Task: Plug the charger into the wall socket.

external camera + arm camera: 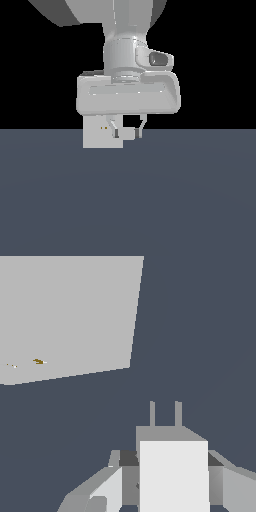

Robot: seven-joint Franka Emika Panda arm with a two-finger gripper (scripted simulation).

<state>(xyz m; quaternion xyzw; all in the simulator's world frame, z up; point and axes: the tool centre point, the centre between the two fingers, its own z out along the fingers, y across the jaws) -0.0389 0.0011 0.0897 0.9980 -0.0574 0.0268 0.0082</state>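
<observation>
The charger [129,135] is a small white block held between my fingers, just above the dark floor. My gripper [128,133] is shut on it. In the wrist view the charger [172,476] shows two thin prongs [152,413] pointing away from the hand, with a finger [127,476] pressed on each side. The wall socket [100,137] is a flat light-grey upright panel towards the exterior view's left of the charger, partly hidden by the hand. Its tiny orange dots [39,361] sit off to one side of the prongs' line, and the wall socket [65,311] stands apart from the prongs.
A dark blue-grey floor [150,200] fills the lower half of the exterior view. The arm's wide white hand [127,95] hangs over the charger and the socket's upper edge. Behind is plain black.
</observation>
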